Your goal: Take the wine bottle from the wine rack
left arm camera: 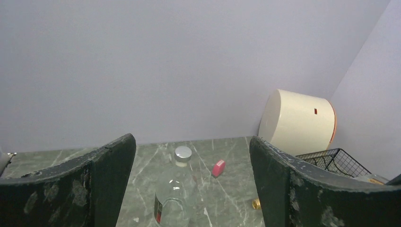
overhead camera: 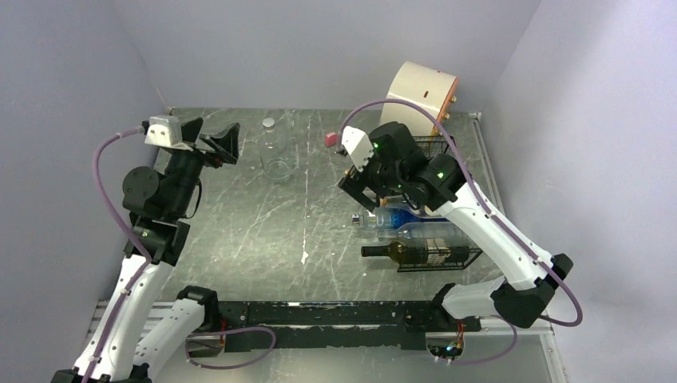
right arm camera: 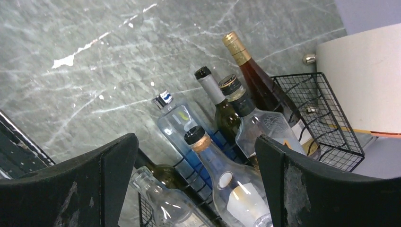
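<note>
Plain pale lilac all round: back wall (overhead camera: 319, 48), left wall (overhead camera: 56, 96), right wall (overhead camera: 599, 120) — boxing in a grey-green marbled counter (overhead camera: 247, 231), white veins streaking across it. Light sits soft and even over the stone — a faint sheen.

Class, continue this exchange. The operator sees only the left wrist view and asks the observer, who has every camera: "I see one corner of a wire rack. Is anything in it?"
Observer: Yes. The wine rack holds several bottles, lying with their necks toward the middle of the table.
Operator: Where is the right gripper?
Observer: The right gripper hovers above those necks.
Operator: Is it open or shut?
Observer: Open, with nothing between its fingers.
</note>
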